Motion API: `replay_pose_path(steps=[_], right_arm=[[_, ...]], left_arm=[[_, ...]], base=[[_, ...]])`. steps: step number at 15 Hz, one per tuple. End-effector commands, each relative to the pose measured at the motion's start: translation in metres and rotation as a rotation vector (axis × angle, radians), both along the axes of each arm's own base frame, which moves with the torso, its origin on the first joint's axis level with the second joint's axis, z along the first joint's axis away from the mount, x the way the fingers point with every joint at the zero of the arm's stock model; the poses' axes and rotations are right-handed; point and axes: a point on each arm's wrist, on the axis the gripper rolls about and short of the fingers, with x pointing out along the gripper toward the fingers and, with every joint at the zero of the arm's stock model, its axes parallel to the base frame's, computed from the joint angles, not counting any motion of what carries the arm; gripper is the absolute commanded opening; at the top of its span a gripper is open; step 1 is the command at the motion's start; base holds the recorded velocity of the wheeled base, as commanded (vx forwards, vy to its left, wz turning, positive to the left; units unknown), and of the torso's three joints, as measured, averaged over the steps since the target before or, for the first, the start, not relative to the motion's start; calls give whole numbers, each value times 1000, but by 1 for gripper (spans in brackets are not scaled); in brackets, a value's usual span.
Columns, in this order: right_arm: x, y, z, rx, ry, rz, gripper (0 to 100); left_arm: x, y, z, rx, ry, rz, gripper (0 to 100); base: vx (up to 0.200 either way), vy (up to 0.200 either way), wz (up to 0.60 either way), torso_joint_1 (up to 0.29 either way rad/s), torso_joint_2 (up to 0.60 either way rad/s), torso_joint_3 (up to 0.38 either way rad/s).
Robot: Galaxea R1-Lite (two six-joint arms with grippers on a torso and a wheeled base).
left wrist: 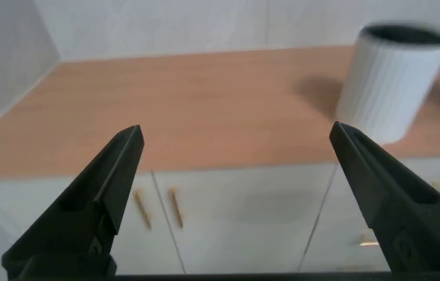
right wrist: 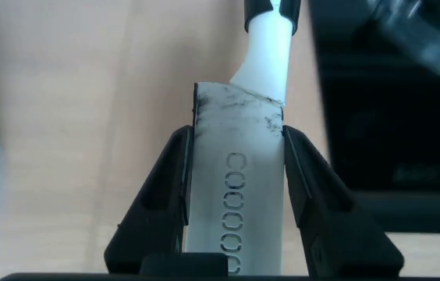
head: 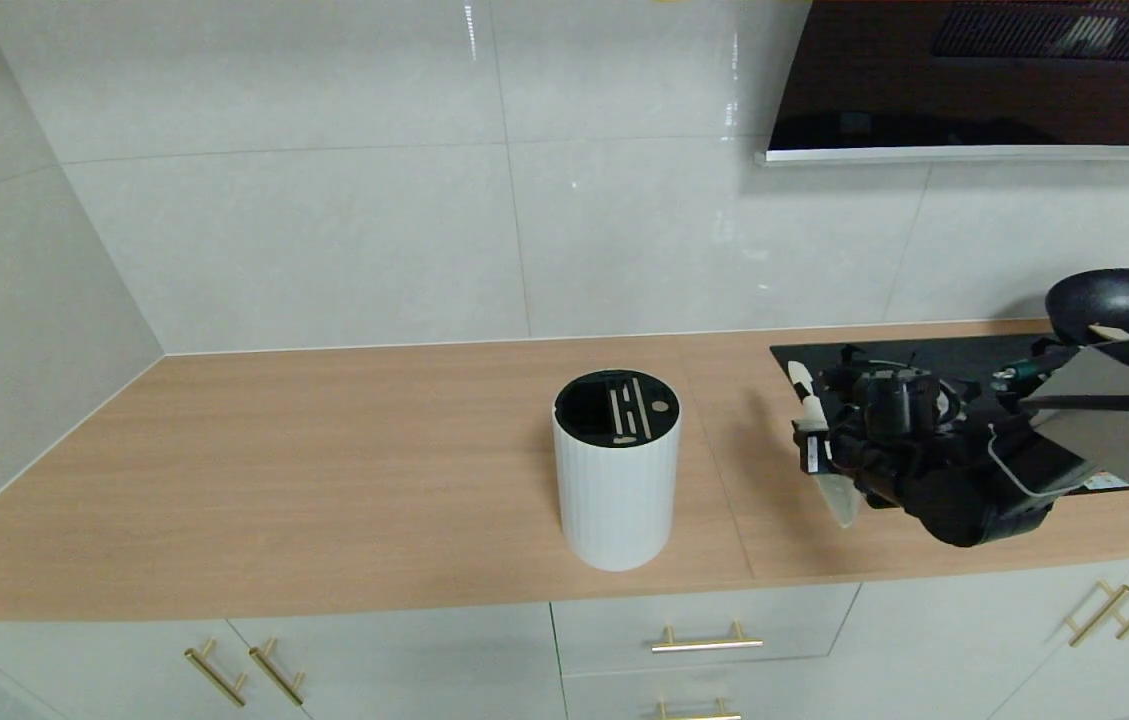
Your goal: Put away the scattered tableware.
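Note:
A white knife (head: 837, 497) with a white, black-banded handle hangs just above the wooden counter (head: 324, 480), right of centre. My right gripper (head: 817, 445) is shut on it across the blade. In the right wrist view the marbled white blade (right wrist: 239, 109), with its row of small holes, sits clamped between the two fingers of the gripper (right wrist: 238, 140). A white ribbed cylindrical holder (head: 616, 470) with a black slotted top stands at mid-counter, left of the knife. My left gripper (left wrist: 235, 136) is open and holds nothing, in front of the counter's edge, with the holder (left wrist: 395, 78) farther off.
A black hob (head: 974, 355) lies behind the right arm, with a black pan (head: 1124, 300) at its far right. A dark range hood (head: 984, 80) hangs above. White cabinets with gold handles (head: 706, 640) run under the counter. Tiled walls close the back and left.

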Motion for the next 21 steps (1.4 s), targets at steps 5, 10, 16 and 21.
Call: replay_pose_path(steps=[5, 10, 16, 21], right_arm=[[-15, 3, 138, 48, -197, 15, 0], [-69, 26, 169, 156, -218, 89, 0], [-107, 66, 179, 190, -218, 231, 0], [-140, 101, 175, 239, -178, 352, 0]], left_arm=[[176, -12, 111, 21, 472, -165, 100], [315, -102, 82, -206, 385, -412, 100], [362, -187, 94, -524, 457, -572, 100], [345, -200, 100, -659, 557, -733, 100]], base=[[0, 0, 0, 0, 0, 0], [0, 0, 0, 0, 0, 0], [0, 0, 0, 0, 0, 0], [0, 0, 0, 0, 0, 0]])
